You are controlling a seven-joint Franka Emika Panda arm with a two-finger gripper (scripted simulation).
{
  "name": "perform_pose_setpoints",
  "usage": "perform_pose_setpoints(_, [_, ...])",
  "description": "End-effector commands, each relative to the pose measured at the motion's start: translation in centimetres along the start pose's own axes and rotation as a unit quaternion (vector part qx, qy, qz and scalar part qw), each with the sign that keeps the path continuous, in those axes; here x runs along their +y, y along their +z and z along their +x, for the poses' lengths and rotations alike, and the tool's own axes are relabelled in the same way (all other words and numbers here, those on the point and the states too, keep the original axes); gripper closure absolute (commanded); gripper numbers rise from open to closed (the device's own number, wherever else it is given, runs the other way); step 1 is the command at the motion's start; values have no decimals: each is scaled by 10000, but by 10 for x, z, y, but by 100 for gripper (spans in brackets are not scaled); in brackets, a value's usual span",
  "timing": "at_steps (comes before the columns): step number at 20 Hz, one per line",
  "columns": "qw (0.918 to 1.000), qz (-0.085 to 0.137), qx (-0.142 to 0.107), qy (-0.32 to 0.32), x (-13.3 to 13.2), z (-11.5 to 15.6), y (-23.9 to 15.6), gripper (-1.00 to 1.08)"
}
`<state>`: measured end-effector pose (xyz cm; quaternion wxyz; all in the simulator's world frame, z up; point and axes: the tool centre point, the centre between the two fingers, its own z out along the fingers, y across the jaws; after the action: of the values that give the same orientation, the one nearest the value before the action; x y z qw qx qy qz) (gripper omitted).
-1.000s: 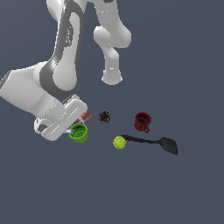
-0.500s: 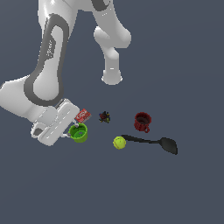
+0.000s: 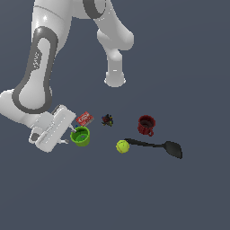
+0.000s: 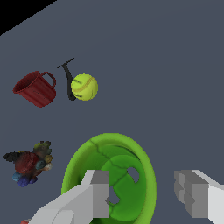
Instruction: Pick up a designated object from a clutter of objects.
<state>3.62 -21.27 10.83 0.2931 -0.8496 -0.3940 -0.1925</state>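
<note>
The lime-green cup stands upright on the dark floor, with a darker green inside. My gripper is low at the cup's side toward the exterior view's left, and it is open. In the wrist view the gripper straddles the cup's rim: one finger is over the cup's inside, the other finger is outside the wall. Nothing is clamped. The rest of the clutter lies around: a dark red mug, a yellow-green ball and a black spoon.
A small red box lies just behind the cup, close to my hand. A tiny dark object sits between the box and the mug, and shows multicoloured in the wrist view. The white robot base stands further back.
My hand has sunk lower and slid slightly toward the exterior view's left beside the cup. The cup and the other objects have not moved.
</note>
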Motion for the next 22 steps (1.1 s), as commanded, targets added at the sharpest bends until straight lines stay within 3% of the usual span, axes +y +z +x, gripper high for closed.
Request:
perform_pose_setpoints(1, [9998, -5, 134, -139, 4, -5, 0, -20])
perform_pose_setpoints(10, [9985, -37, 390, -389, 12, -17, 0, -20])
perform_pose_setpoints(22, [9984, -40, 401, -398, 12, -16, 23, -20])
